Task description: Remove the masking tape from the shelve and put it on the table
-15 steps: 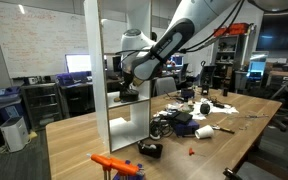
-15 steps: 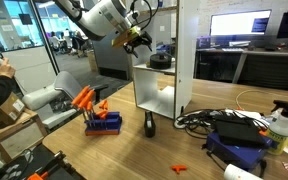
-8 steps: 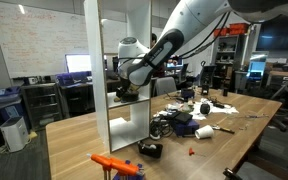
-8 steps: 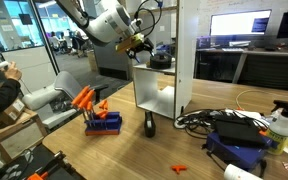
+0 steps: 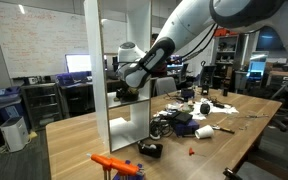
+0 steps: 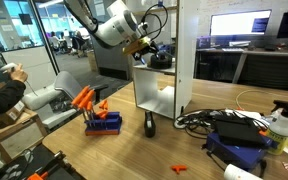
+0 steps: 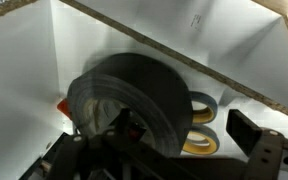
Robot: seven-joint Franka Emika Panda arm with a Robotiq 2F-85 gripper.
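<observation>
- Left of the shelve (image 6: 186, 70), a blue bin (image 6: 102, 123) of orange-handled tools sits on the table (image 6: 134, 160). I see no dark roll on the wood there, so nothing has been set down yet.
- From that side the arm (image 6: 112, 22) reaches across, and its gripper (image 6: 144, 47) is at the open face of an upper compartment of the shelve.
- The masking tape (image 6: 161, 60) rests on that compartment's floor, just inside the shelve and right in front of the gripper.
- In the wrist view the dark roll fills the middle. The finger (image 7: 254, 135) on its right stands clear of it, with white shelf wall showing between them. To my eye the jaws are spread wide and grip nothing.
- Beside the roll lie two smaller tape rolls (image 7: 199, 125).
- Right of the shelve, cables and tools (image 6: 224, 125) crowd the table, while a black tape dispenser stands on the wood in front of the shelve.
- As I judge it, the reach is about finished. Clamping the roll, drawing it out of the shelve and setting it on the table are all left to do.
</observation>
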